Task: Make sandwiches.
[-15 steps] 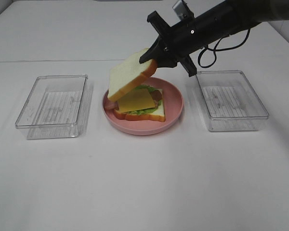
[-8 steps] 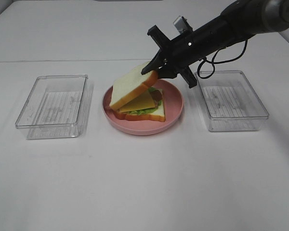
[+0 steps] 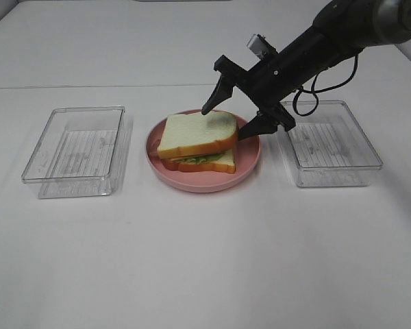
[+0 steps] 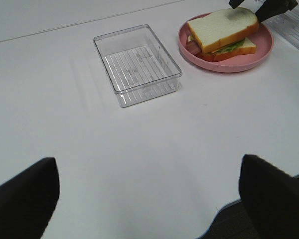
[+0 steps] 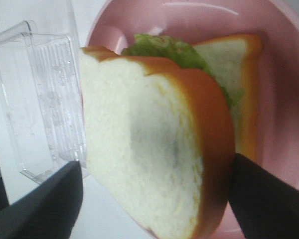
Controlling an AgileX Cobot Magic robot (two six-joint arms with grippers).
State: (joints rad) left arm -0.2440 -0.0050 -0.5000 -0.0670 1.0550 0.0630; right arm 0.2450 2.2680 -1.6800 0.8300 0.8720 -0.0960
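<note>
Right end effector (image 3: 230, 120) stands with its fingers spread wide at the sandwich's back right corner, one fingertip (image 3: 207, 108) behind the top slice (image 3: 195, 131), the other at the plate's right rim; you can see nothing is held between them. In the right wrist view both dark fingers (image 5: 261, 196) flank that slice's orange crust with gaps on each side.

Sandwich (image 3: 198, 144) sits stacked on the pink plate (image 3: 250, 154) at the middle of the table (image 3: 205, 260). Top slice lies flat over the fillings, shifted a little left of the bottom slice (image 3: 219, 163). Green lettuce (image 3: 195, 159) shows along the front edge between the two; the left wrist view adds a brown-red strip of bacon (image 4: 193, 47) peeking out at one end.

Left tray (image 3: 75, 149) lies left of the plate, near but apart. Right tray (image 3: 329, 140) lies right of the plate, just beside the right arm.

Left end effector (image 4: 149, 194) hangs over the table's bare near part, well away from the plate, its two dark fingers far apart with nothing between them.
</note>
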